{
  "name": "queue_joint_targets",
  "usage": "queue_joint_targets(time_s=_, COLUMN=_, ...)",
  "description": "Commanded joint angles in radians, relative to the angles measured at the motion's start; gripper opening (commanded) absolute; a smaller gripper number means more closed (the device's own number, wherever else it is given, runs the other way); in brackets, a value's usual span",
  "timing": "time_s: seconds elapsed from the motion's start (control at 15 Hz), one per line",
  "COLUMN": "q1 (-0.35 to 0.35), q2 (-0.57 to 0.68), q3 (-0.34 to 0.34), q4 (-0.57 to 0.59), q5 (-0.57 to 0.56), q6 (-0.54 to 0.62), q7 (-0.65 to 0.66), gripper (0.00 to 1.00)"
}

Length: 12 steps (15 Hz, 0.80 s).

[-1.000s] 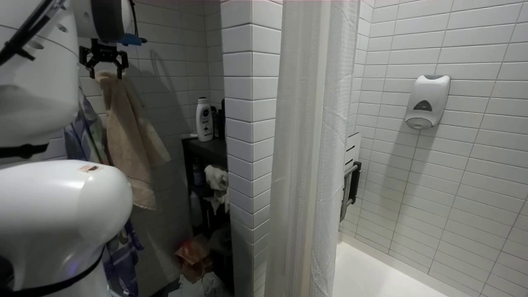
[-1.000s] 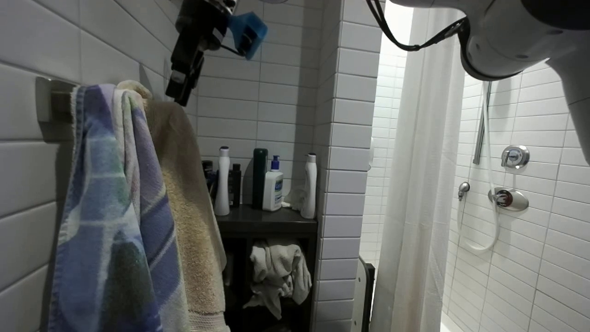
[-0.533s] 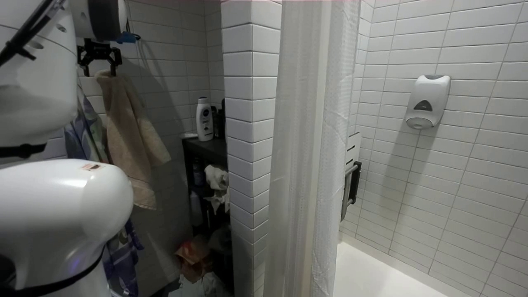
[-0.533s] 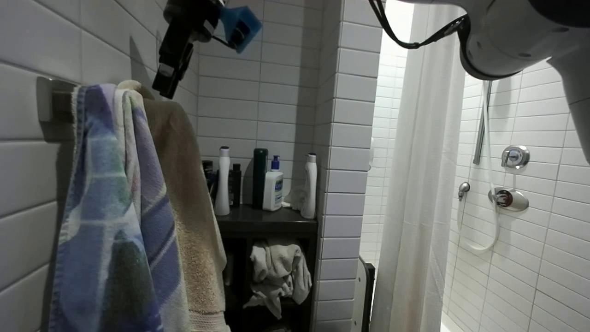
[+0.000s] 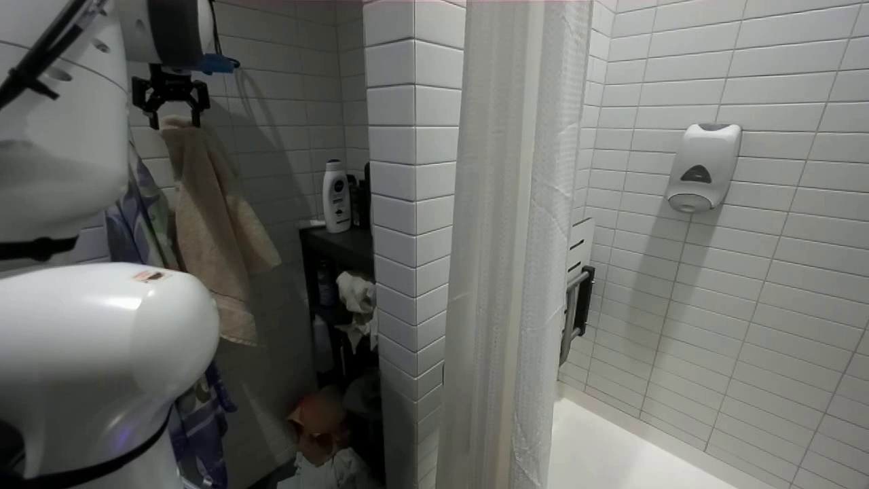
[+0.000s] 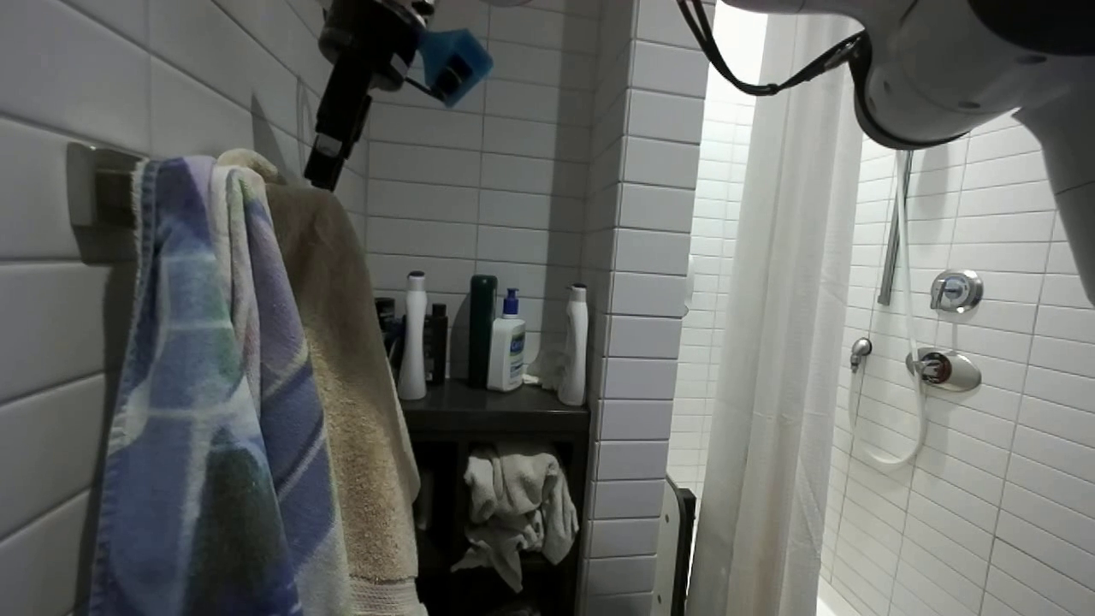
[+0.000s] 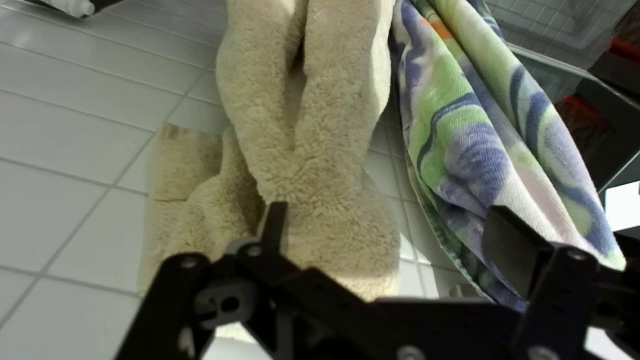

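Gripper [image 5: 175,125]: jaws are standing wide apart, released. It is pointing downward at the top of the beige towel [image 5: 210,224], which is hanging in folds along the tiled wall [image 6: 51,342]. Contact: the fingertips [image 5: 196,118] are hovering so near the cloth that I cannot tell whether they are touching it.

Wrist view: one finger [image 7: 274,227] is showing in front of the beige towel, the other in front of the patterned towel [image 7: 460,130], and beige folds are filling much of the space between them.

The patterned towel, in blue, purple and green, is hanging just beside the beige one; by its top edge a metal bracket [image 6: 96,188] is jutting from the wall. A blue part [image 6: 458,64] is sticking out next to the gripper.

A dark shelf unit [image 6: 492,422] is bearing several upright bottles, among them a white pump bottle [image 6: 506,355] with a blue top and a dark green bottle [image 6: 482,334]. A pale cloth [image 6: 517,496] is drooping out of a compartment below. A tiled pillar [image 6: 646,299] is standing between the shelf unit and a whitish shower curtain [image 6: 770,342]. In an exterior view a white dispenser [image 5: 703,166] is hanging on the shower wall [image 5: 781,272].
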Motion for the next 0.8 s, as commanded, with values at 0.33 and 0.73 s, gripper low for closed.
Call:
queue_joint_targets(time_s=0.33, q1=0.004, q2=0.002, q3=-0.009, q4=0.003, q5=-0.065, q6=0.009, q7=-0.020, gripper=1.00)
queue_joint_targets(time_s=0.73, q1=0.014, q2=0.017, q3=-0.007, q4=0.015, q5=-0.076, q6=0.009, q7=-0.019, gripper=1.00)
